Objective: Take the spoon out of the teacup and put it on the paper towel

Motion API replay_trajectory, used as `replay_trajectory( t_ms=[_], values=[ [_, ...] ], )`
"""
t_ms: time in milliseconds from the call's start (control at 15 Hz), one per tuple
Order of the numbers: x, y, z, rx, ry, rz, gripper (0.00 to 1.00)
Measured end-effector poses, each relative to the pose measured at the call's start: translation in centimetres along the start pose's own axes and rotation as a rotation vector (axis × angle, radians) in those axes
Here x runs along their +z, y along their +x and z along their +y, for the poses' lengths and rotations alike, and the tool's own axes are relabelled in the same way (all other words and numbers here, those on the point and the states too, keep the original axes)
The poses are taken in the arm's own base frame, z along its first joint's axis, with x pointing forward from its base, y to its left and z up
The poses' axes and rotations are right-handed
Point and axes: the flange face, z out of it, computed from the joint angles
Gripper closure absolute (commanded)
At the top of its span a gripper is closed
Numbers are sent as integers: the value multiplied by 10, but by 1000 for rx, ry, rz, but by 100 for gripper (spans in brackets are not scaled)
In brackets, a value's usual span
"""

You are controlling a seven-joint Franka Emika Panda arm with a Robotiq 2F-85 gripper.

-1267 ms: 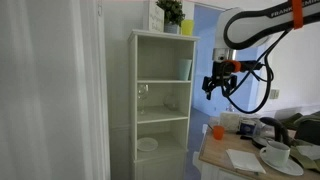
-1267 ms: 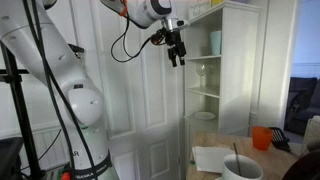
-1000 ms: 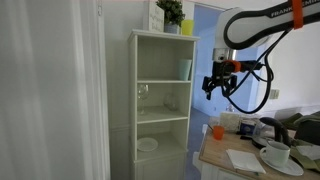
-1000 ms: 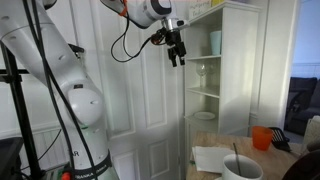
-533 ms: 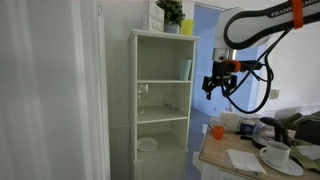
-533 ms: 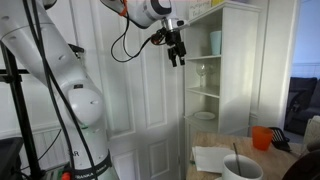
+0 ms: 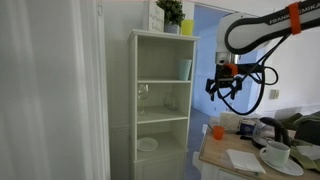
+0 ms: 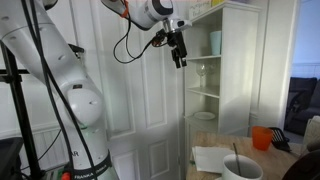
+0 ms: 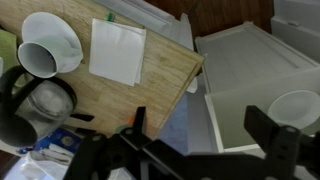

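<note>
The white teacup (image 8: 240, 169) stands on its saucer on the wooden table, and the spoon (image 8: 236, 151) shows as a thin dark sliver rising from it. The teacup also shows in an exterior view (image 7: 277, 152) and in the wrist view (image 9: 38, 60), where I cannot make out the spoon. The paper towel (image 9: 117, 50) lies flat beside the teacup; it shows in both exterior views (image 7: 243, 158) (image 8: 212, 157). My gripper (image 9: 205, 132) is open and empty, high above the table's edge (image 7: 222, 88) (image 8: 179, 55), well away from the cup.
A white shelf unit (image 7: 162, 100) stands next to the wooden table (image 9: 150, 85); a white dish (image 9: 297, 108) lies on a shelf. A glass pot (image 9: 45, 100) and an orange cup (image 7: 216, 131) stand on the table.
My gripper has shifted slightly sideways, towards the table side. The cup, spoon and paper towel have not moved.
</note>
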Motion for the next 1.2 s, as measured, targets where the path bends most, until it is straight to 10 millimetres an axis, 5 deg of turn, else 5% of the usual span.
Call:
replay_trajectory(
  t_ms=[600, 1200],
  values=[
    [66, 23, 68, 475, -95, -37, 0],
    [138, 15, 121, 803, -242, 17, 0]
  ],
)
